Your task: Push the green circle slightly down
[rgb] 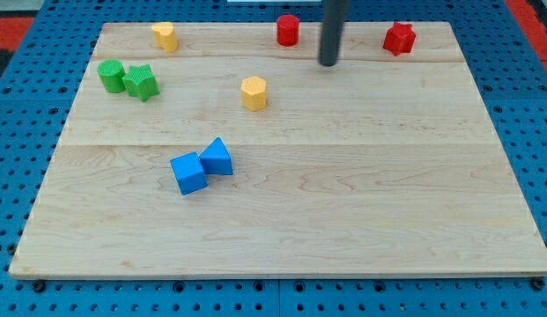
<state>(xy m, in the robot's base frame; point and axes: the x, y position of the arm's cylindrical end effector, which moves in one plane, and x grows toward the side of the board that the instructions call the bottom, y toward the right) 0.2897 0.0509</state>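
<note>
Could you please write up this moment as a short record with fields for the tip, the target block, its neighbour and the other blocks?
tip: my tip near the view's top, between the two red blocks, touching none
target: green circle at the view's left
neighbour: green star touching its right side
yellow: yellow block top left; yellow hexagon near centre
red: red cylinder; red star
blue: blue cube and blue triangle, touching
surface: wooden board

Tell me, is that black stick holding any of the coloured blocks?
Nothing is held. My tip stands free near the view's top, touching no block, between the red cylinder and red star, far from the green circle.
</note>
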